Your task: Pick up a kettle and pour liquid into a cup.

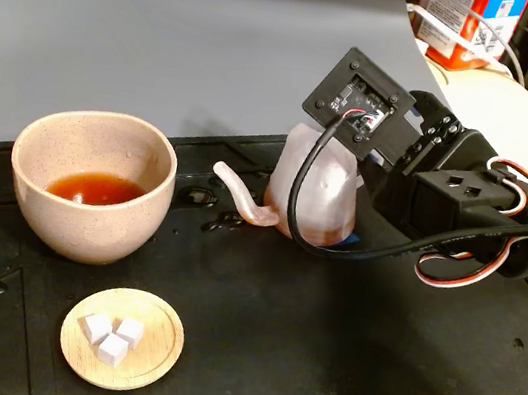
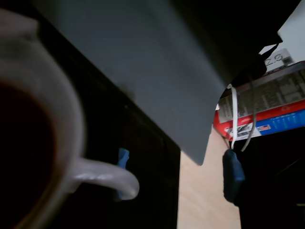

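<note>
In the fixed view the pinkish-white kettle (image 1: 317, 198) stands upright on the black mat (image 1: 339, 352), with its thin spout (image 1: 240, 194) curving left toward the cup. My gripper (image 1: 355, 213) is pressed against the kettle's right rear side. Its fingers are hidden behind the body and the camera mount, so its grip cannot be read. The speckled beige cup (image 1: 91, 191) sits at the left and holds reddish-brown liquid (image 1: 95, 189). In the wrist view the kettle (image 2: 43, 90) fills the left edge, dark inside, and its handle (image 2: 112, 175) arcs to the right.
A small wooden saucer (image 1: 156, 347) with three white cubes lies at the front left of the mat. A grey backdrop sheet (image 1: 187, 53) stands behind. A red-and-blue box (image 1: 465, 23) sits off the mat at the back right. The arm and its cables (image 1: 483, 219) come in from the right.
</note>
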